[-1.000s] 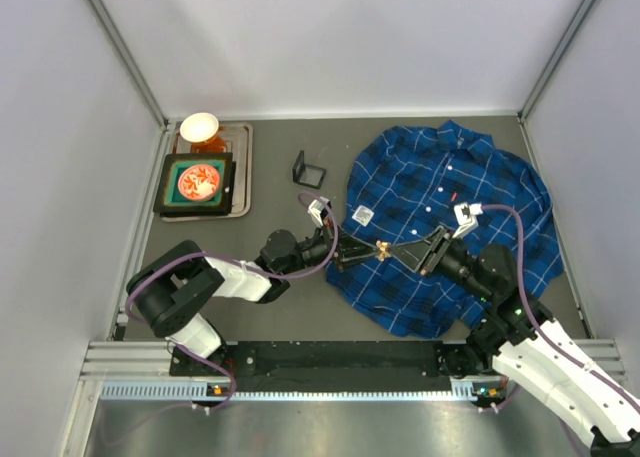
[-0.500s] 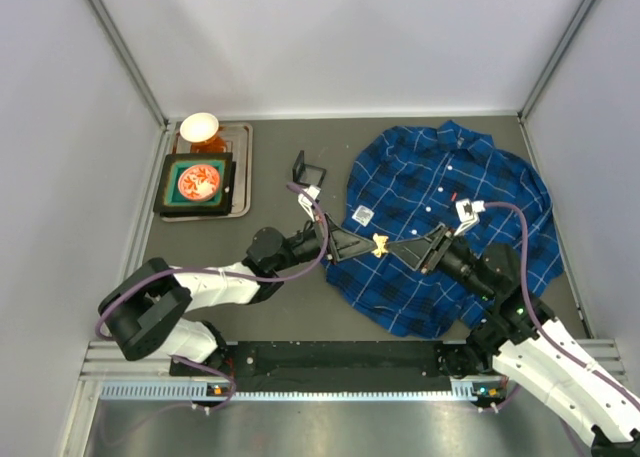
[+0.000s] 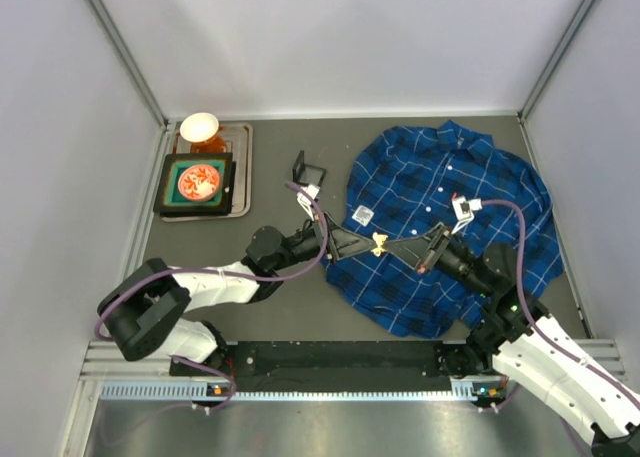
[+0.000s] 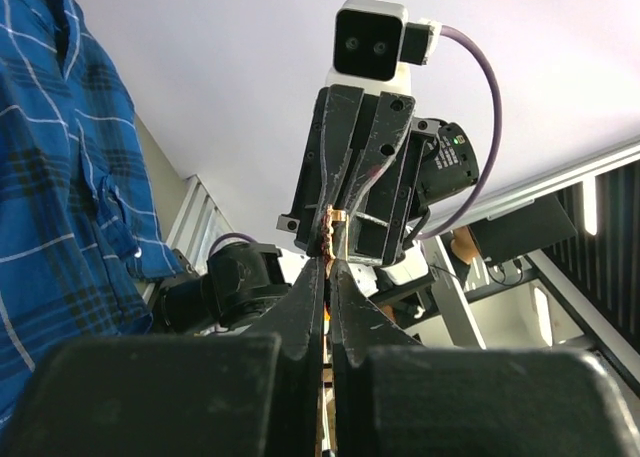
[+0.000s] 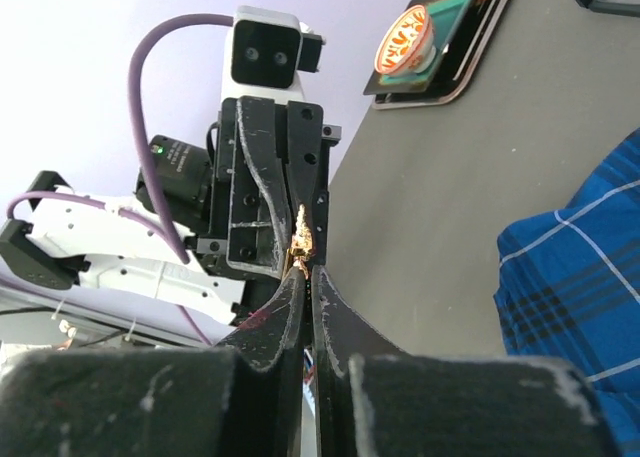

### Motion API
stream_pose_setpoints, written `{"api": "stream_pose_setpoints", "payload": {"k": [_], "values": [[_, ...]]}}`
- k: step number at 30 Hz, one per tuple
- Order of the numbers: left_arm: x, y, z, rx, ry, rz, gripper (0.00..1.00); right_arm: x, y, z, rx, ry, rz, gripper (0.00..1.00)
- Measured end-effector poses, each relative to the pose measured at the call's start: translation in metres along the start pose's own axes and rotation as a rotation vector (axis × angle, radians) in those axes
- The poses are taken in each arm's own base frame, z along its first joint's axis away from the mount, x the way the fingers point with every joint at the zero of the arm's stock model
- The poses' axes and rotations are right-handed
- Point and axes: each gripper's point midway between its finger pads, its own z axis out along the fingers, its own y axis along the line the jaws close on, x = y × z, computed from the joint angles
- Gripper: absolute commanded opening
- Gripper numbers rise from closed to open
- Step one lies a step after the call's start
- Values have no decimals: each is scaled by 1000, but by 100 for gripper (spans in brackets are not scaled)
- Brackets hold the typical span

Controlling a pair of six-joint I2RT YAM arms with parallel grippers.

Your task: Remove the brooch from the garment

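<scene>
Top view: your left hand [image 3: 370, 245] and right hand [image 3: 392, 245] meet tip to tip above the near-left edge of the shirt [image 3: 450, 192]. The brooch [image 3: 380, 243] sits between them as a small gold fleck. Both hands lie on one line running left to right across the bench [image 3: 330, 317]. Neither arm is nearer, as each is already at the brooch. The tray [image 3: 243, 167] stands well apart at the far left. Left wrist view: the left fingers are pressed together on the near end of the brooch [image 4: 329, 235], whose long axis runs along the line of the two hands. The right fingers close over its far end. The shirt [image 4: 60, 157] lies off to one side and no cloth shows at the pin, so I judge the brooch free of it. Right wrist view: the right fingers are pressed together, with the brooch [image 5: 299, 235] standing out from their tips into the left hand's pinch. Change noted: one second ago the left arm was bent a little differently, its hand already at the brooch. Half a second ago the arms stood as now, but the right jaws were parted. They have since shut, so both hands now pinch the brooch. Judgement: the coming move turns on that shared axis. Either one hand releases or the pull goes straight along it, or the pin may twist.
</scene>
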Motion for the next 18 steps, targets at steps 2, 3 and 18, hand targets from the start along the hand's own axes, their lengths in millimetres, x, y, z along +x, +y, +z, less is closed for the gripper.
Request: {"api": "stream_pose_setpoints", "payload": {"k": [2,3,18], "values": [[0,3,0,-18,2,22,29,1,-3,1,7,6,-5,0],[0,5,-1,-36,6,33,32,3,-4,1,11,12,-9,0],[-2,13,-8,-223,88,299,61,17,-24,7,64,100,-113,0]]}}
